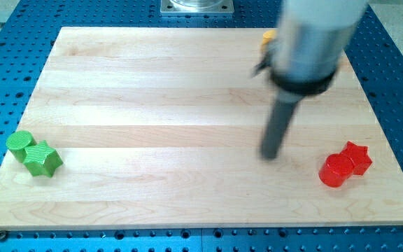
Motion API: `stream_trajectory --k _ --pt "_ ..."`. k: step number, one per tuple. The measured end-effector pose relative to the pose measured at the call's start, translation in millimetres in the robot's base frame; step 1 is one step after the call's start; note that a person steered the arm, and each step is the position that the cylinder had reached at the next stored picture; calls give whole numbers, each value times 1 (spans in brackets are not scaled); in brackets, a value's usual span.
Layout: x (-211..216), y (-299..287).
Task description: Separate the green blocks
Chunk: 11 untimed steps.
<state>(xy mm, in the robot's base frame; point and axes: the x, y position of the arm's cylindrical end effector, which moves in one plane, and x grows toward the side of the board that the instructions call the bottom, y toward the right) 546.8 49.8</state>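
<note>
A green cylinder (19, 144) and a green star-shaped block (43, 159) sit touching each other near the board's lower left edge. My tip (271, 155) rests on the wooden board (173, 126) right of the middle, far to the right of the green blocks. It touches no block. The rod looks blurred.
A red cylinder (335, 170) and a red star-shaped block (356, 157) sit touching at the view's lower right. A yellow block (268, 38) shows partly at the view's top, mostly hidden behind the arm. Blue perforated table surrounds the board.
</note>
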Motion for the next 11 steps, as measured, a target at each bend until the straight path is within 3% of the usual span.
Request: stream_trajectory --k 1,2,3,4,5,7,8,9,10,11 --pt "51 -119" --pt "71 -264" --pt "28 -326" --pt "-32 -302" --pt "-56 -252" --pt "-30 -325" --pt "-90 -319" --pt "-142 -206" --pt "-164 -207" --pt "-144 -265"
